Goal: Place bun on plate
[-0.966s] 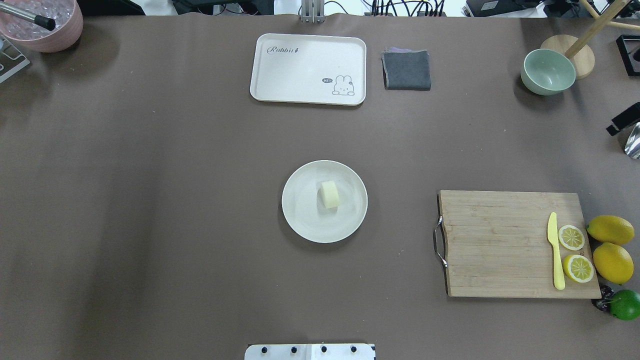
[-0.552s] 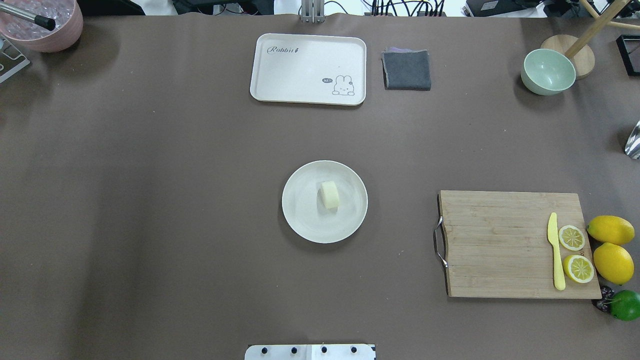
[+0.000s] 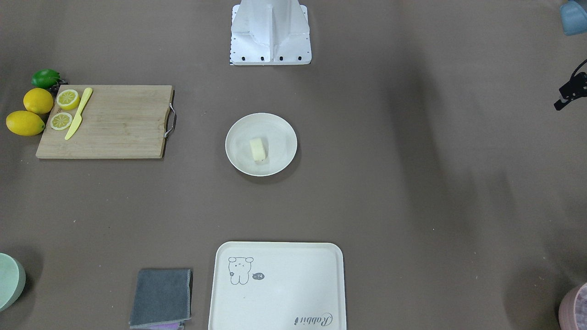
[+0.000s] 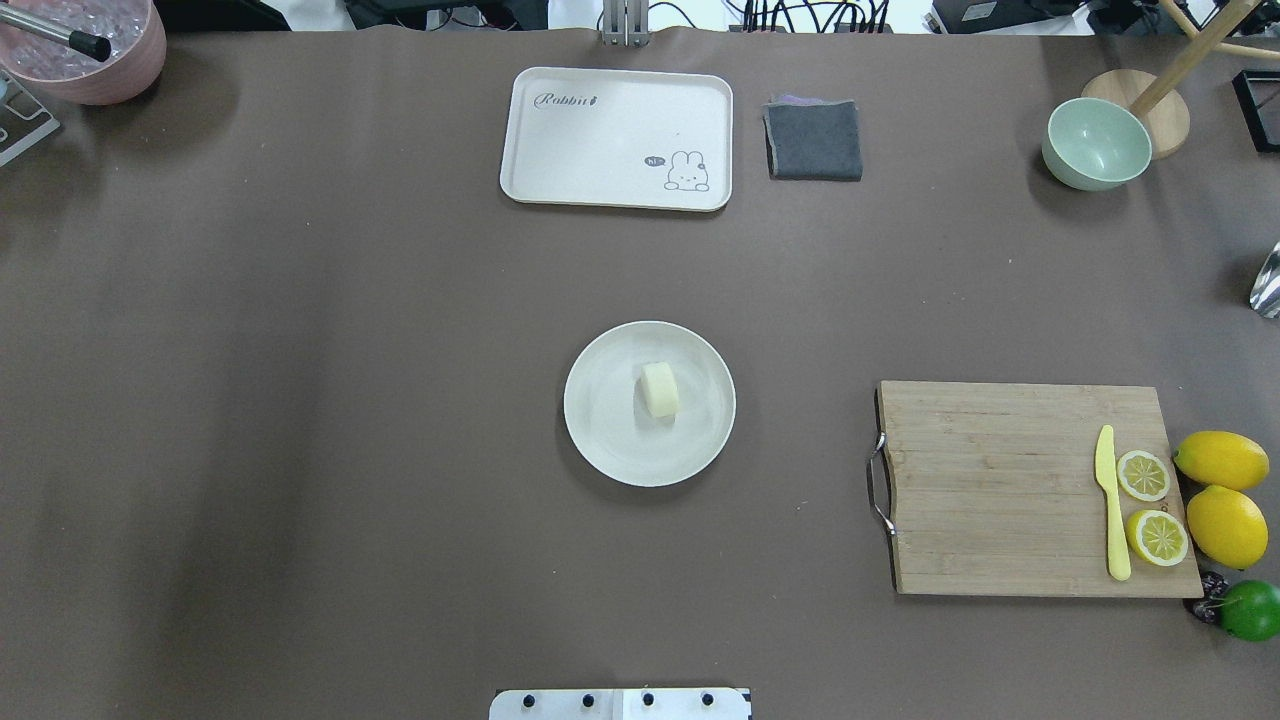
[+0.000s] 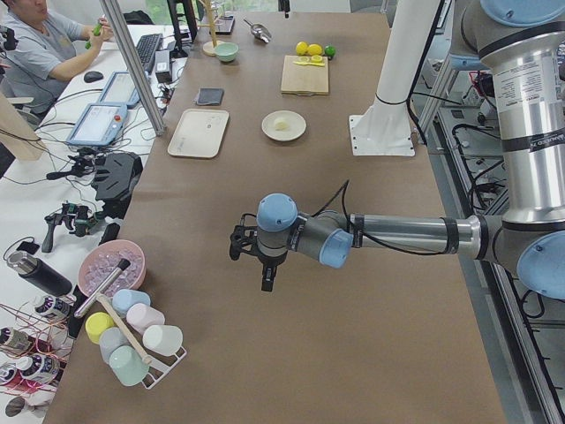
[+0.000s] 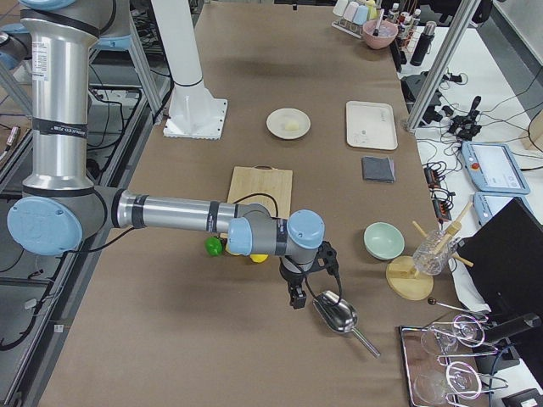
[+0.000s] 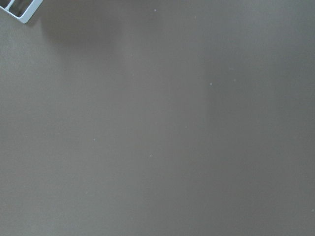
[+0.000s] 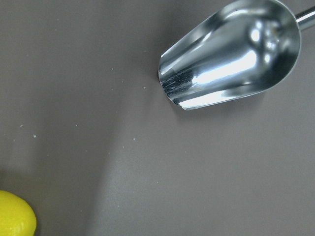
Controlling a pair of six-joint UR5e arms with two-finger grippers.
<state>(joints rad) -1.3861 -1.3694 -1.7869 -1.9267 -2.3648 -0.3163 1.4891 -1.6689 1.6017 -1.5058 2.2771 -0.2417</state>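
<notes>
The bun [image 4: 660,389] is a small pale cream roll lying near the middle of the round off-white plate [image 4: 600,440] at the table's centre; the front-facing view shows the same bun [image 3: 258,149] on the plate [image 3: 238,156]. Neither gripper is near it. My left gripper [image 5: 265,281] hangs over bare table far to the left, and only a dark piece of it [image 3: 558,105] shows at the front-facing view's edge. My right gripper [image 6: 297,301] hangs well above the table, by a metal scoop [image 6: 339,315], far to the right. I cannot tell whether either is open or shut.
A wooden cutting board [image 4: 990,490] with a yellow knife, lemon halves and whole lemons lies right of the plate. A rabbit tray [image 4: 615,135], grey cloth [image 4: 814,140] and green bowl [image 4: 1096,143] sit along the far edge. A pink bowl [image 4: 85,50] stands far left.
A dark part of the right gripper at the overhead view's right edge has moved out of that view. The bun and plate have not moved.
</notes>
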